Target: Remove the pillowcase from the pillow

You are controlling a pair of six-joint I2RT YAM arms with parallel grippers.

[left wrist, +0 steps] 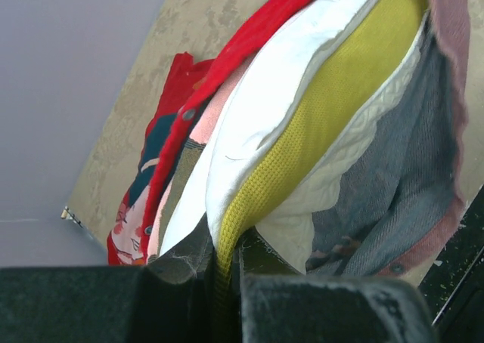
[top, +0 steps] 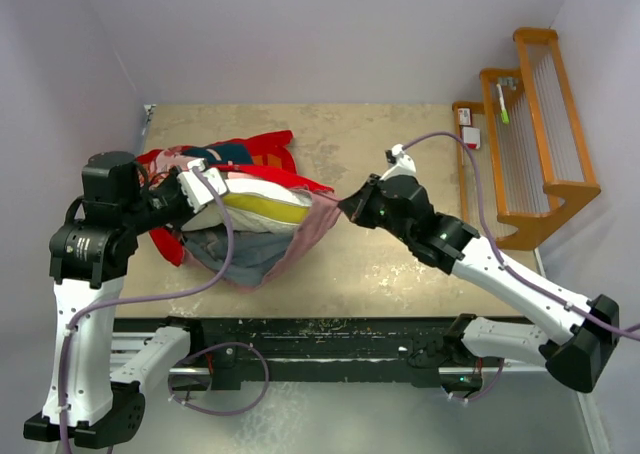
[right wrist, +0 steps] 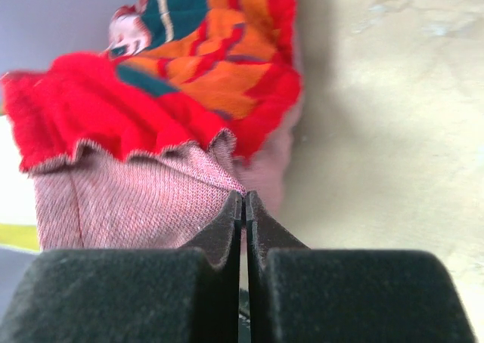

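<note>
The white quilted pillow [top: 258, 210] with its yellow side band [left wrist: 325, 109] lies half out of the red-orange pillowcase [top: 255, 154] at the table's left. My left gripper [top: 197, 189] is shut on the pillow's yellow band at its left end [left wrist: 218, 264]. My right gripper [top: 347, 206] is shut on the pillowcase's pinkish inside edge [right wrist: 144, 199], stretched to the right of the pillow. The pillowcase's grey-mauve inside [top: 245, 254] hangs open below the pillow. Its printed outside [right wrist: 212, 56] bunches behind.
A wooden rack [top: 535, 134] stands at the table's right edge, with a small white and red item [top: 468, 139] beside it. The beige table [top: 400, 264] has a black rail [top: 330, 339] along its near edge.
</note>
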